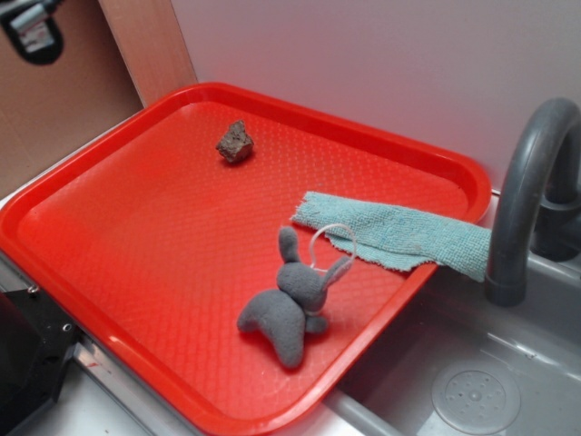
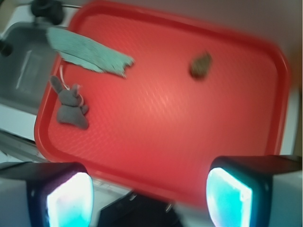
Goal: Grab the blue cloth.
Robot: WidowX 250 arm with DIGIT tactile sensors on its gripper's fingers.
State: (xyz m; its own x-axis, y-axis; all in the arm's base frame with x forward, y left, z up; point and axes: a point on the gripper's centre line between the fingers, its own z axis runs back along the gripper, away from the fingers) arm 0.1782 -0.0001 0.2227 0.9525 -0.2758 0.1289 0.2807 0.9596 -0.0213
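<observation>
The blue cloth (image 1: 395, 236) lies flat across the right rim of the red tray (image 1: 136, 236), its far end hanging over the sink side. In the wrist view the blue cloth (image 2: 87, 53) shows at the upper left, over the edge of the red tray (image 2: 189, 118). My gripper (image 2: 149, 198) is open, high above the tray's near edge, far from the cloth, with nothing between its glowing pads (image 2: 229, 198). In the exterior view only a part of the arm (image 1: 32, 27) shows at the top left.
A grey plush bunny (image 1: 295, 300) with a white loop lies just in front of the cloth. A brown rock-like lump (image 1: 235, 143) sits at the tray's back. A grey faucet (image 1: 531, 191) and sink basin (image 1: 472, 381) stand to the right.
</observation>
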